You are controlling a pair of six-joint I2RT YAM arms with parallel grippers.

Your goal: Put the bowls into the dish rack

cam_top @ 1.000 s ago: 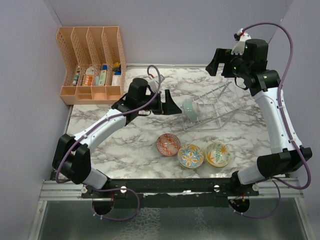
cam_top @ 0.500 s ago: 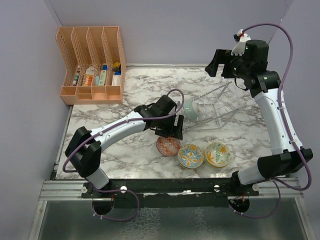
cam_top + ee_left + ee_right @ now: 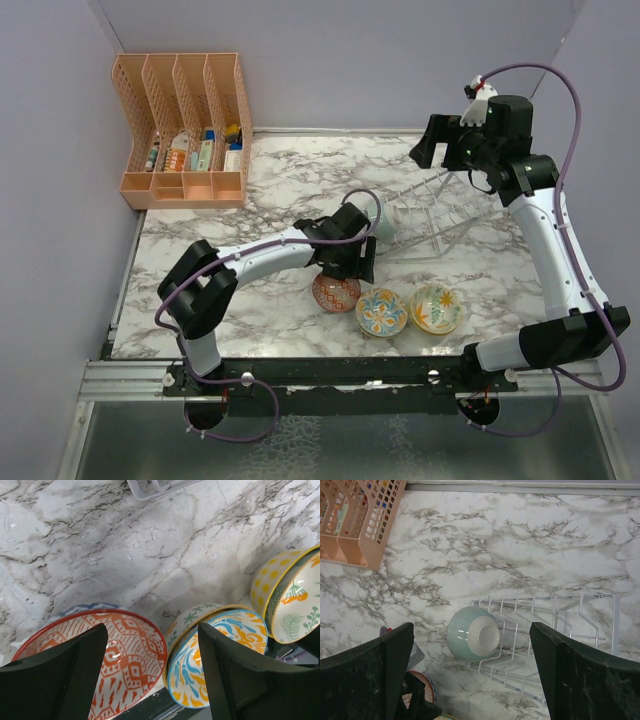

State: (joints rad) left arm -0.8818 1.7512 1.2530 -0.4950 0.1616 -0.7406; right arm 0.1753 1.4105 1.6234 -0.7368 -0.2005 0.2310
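The pale teal bowl [image 3: 472,632] stands on edge in the left end of the wire dish rack [image 3: 560,630]; it also shows in the top view [image 3: 384,222], with the rack [image 3: 440,215] behind it. The red-pink bowl [image 3: 335,292], blue-orange bowl [image 3: 382,311] and yellow bowl [image 3: 437,308] sit in a row on the marble near the front. My left gripper [image 3: 352,262] is open just above the red-pink bowl [image 3: 115,660], its jaws straddling the bowl's rim. My right gripper [image 3: 435,140] is open and empty, high above the rack.
An orange slotted file organizer [image 3: 185,130] with small items stands at the back left. The yellow bowl [image 3: 292,605] lies at the right edge of the left wrist view. Purple walls close in the left and right sides.
My left arm has swung from beside the teal bowl in the rack toward the front and lowered over the red-pink bowl. The right arm has barely moved.
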